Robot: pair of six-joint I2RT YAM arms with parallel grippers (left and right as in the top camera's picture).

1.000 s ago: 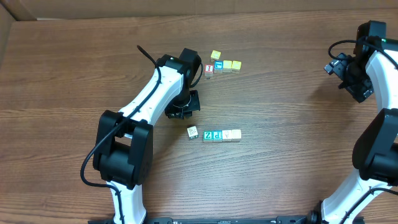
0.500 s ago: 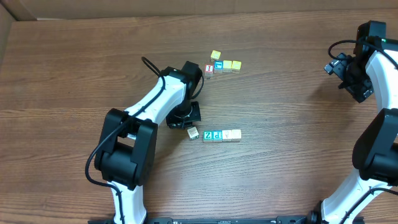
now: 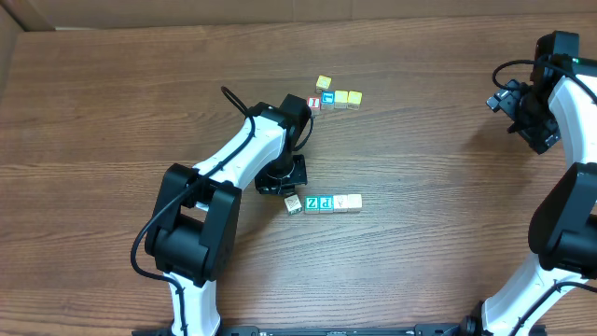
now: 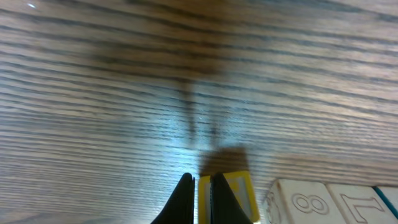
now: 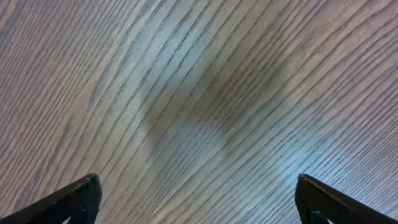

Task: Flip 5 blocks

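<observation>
The left claw is clenched, its dark fingertips pressed together with nothing between them, low over the table. The nearest of the blocks, a loose cube turned askew, lies just past those tips and slightly to their right; I cannot tell whether they touch. It sits at the left end of a row: green Z block, blue block, whitish block, cream block. From overhead the wrist body hides the fingertips. The left wrist view shows them against the cube's yellow-edged face, with the neighbours' pale sides and outlined marks alongside. Only the overhead shows the separate cluster of yellow, red-letter and blue-letter cubes farther up the table. The right claw is spread wide over bare wood, well apart from the blocks.
</observation>
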